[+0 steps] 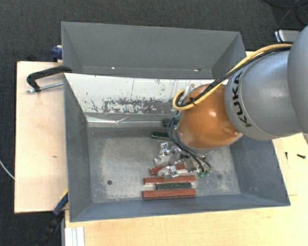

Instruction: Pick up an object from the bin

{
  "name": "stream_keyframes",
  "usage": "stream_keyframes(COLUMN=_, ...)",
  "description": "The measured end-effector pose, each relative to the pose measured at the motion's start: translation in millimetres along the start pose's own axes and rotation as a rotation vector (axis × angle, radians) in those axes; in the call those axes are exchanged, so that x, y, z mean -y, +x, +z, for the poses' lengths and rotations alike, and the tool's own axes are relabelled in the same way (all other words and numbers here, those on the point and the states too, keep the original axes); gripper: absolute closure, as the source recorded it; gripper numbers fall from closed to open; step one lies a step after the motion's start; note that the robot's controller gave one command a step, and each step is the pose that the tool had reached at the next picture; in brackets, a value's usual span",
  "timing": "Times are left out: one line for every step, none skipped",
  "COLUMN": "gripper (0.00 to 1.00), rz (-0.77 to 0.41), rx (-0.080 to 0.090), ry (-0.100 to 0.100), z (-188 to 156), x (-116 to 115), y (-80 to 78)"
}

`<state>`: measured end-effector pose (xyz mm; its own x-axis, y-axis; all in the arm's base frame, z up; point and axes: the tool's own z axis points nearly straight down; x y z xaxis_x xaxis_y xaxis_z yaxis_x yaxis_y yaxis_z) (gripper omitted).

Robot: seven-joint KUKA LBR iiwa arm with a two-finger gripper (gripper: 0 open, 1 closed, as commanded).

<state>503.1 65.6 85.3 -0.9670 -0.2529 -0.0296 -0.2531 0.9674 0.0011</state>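
claw [168, 160] low near the bin floor, open or closed: cannot tell | reddish-brown bars [164, 193] lie just beside it toward the near wall of the grey bin [77, 152], side by side, long axes left-right | dark green strip [174, 186] between them

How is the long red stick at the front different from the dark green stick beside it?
The red stick is longer than the green stick. The red stick is brownish; the green stick is dark. The red stick lies nearer the bin's front wall than the green stick. Both lie flat, side by side.
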Motion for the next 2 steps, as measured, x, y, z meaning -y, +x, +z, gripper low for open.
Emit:
stream_keyframes(gripper=1.0, rz=0.0, rx=0.0, ry=0.0, z=0.0, x=0.0, y=0.0)
stream_keyframes(gripper=1.0, rz=-0.007, rx=-0.027, ry=0.0, z=-207.1, x=-12.5, y=-20.4)
